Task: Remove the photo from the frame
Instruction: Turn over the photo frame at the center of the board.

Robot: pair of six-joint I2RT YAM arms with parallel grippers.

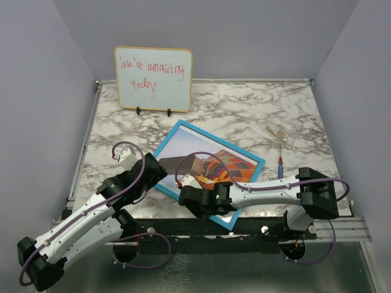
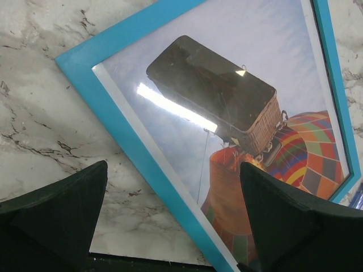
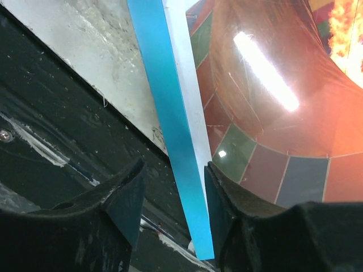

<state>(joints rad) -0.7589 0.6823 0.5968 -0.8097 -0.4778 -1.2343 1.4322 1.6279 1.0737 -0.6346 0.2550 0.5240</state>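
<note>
Top external view: locate the frame (image 1: 227,144) lying face-up and skewed on the marble table (image 1: 256,107), near corner overhanging the front edge, far corner close to the whiteboard's foot. Note the photo (image 1: 183,148) seated behind the glass, balloon print showing; not yet out.

Left wrist view: confirm left gripper (image 2: 170,226) wide open, holding nothing, poised over the frame's long side, one finger (image 2: 62,209) above bare marble, the other above the print.

Right wrist view: confirm right gripper (image 3: 173,192) parted narrowly around the blue rim (image 3: 181,170) at the overhanging corner. Inner pad (image 3: 227,195) touching or just beside the rim's pale edge; outer pad apart from it by a visible gap. Treat as not yet clamped.

Step in hand, by judgement: securing the frame by its edge, ahead of access to the back. No backing board or retaining tabs in view from any camera.

Next move, by judgement: close the right jaws squarely on the rim, verify a firm hold, then raise or turn the frame to expose the back. Keep the left gripper ready to steady the opposite side. Expect a glossy, slippery face. Leave the small tool (image 1: 280,166) untouched.
</note>
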